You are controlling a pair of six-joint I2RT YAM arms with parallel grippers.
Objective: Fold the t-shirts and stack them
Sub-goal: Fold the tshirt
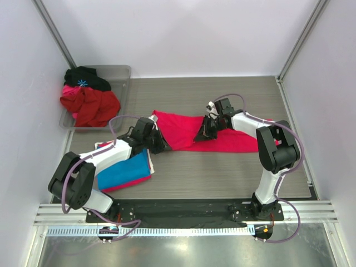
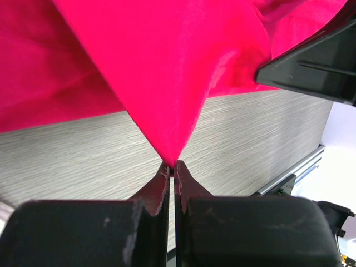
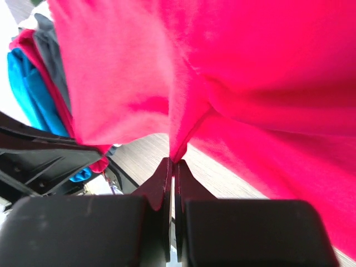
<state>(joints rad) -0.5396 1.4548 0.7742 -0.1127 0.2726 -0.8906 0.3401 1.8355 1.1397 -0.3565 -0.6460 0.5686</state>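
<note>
A bright crimson-pink t-shirt (image 1: 236,142) lies stretched across the middle of the table. My left gripper (image 1: 159,142) is shut on a pulled-up corner of that shirt at its left end; the cloth (image 2: 167,72) narrows to a point between the left gripper's (image 2: 173,164) jaws. My right gripper (image 1: 202,133) is shut on a raised fold near the shirt's middle, where the cloth (image 3: 250,72) hangs down into the right gripper (image 3: 173,161). A folded bright blue t-shirt (image 1: 123,171) lies at the left under my left arm. A pink-red t-shirt's edge (image 1: 132,184) shows beneath it.
A clear plastic bin (image 1: 123,72) at the back left holds crumpled red and black clothes (image 1: 89,103). The right arm's black body (image 2: 317,61) hangs close above the shirt in the left wrist view. Metal frame posts and white walls border the table.
</note>
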